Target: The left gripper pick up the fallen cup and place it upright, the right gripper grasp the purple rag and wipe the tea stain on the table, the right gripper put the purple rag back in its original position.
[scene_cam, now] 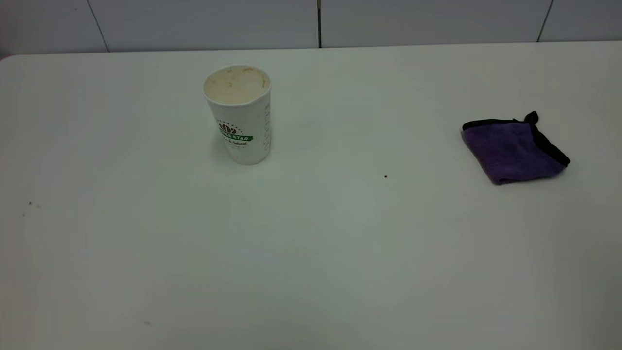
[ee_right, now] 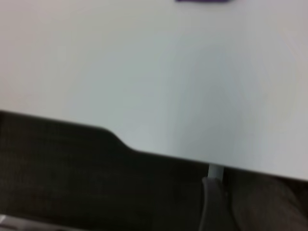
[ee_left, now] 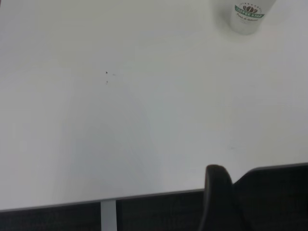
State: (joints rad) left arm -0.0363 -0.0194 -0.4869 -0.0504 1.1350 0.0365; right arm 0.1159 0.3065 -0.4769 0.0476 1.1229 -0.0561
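The cup (scene_cam: 238,116) stands upright on the table (scene_cam: 311,253), left of centre toward the back, with its green logo facing me; its base also shows in the left wrist view (ee_left: 246,15). The purple rag (scene_cam: 512,148) lies folded at the right side, and a sliver of it shows in the right wrist view (ee_right: 202,1). No tea stain is visible in any view. Neither arm appears in the exterior view. The left gripper (ee_left: 224,195) and the right gripper (ee_right: 214,204) show only as dark shapes off the table's near edge, far from both objects.
A tiny dark speck (scene_cam: 386,176) sits between cup and rag, and fainter specks (scene_cam: 30,203) lie at the left. A panelled wall (scene_cam: 318,22) runs behind the table. The table's near edge (ee_left: 144,195) and a white leg (ee_left: 108,216) show below.
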